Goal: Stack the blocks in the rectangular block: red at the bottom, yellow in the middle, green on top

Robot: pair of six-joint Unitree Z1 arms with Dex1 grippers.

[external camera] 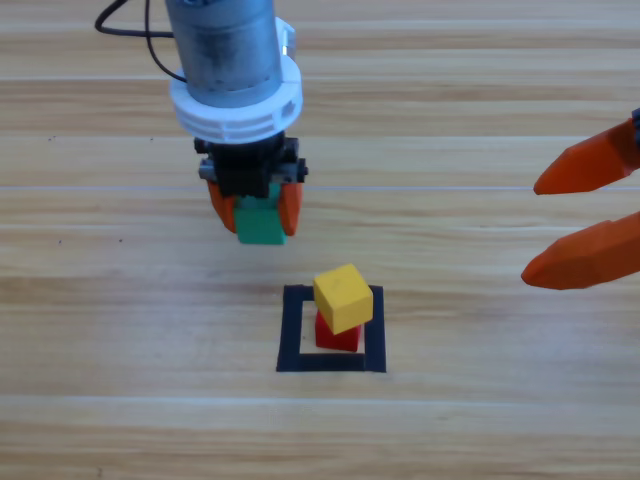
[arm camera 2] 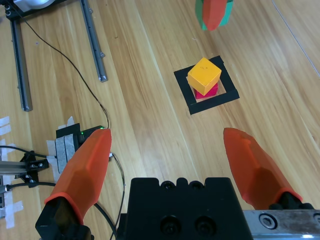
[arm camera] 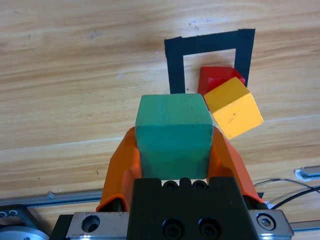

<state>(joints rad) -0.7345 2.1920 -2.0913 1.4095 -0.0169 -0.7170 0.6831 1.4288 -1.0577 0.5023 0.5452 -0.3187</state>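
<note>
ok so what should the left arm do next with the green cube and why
Probably carry it toward the stack and over it: the left gripper is shut on the green cube, off to one side of the yellow cube, which sits skewed on the red cube, so centre it carefully.

Matte cubes: green [arm camera: 174, 136], yellow [arm camera: 233, 107], red [arm camera: 217, 77]. Table [external camera: 120, 330] smooth wood (visible grain). Black tape outline [external camera: 296, 345].

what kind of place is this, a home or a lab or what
Most likely a robotics lab bench. A black tape square marks a target on the wooden table, metal rails and taped-down cables sit at its edge, and the left gripper holds a green cube above practice blocks.
</note>
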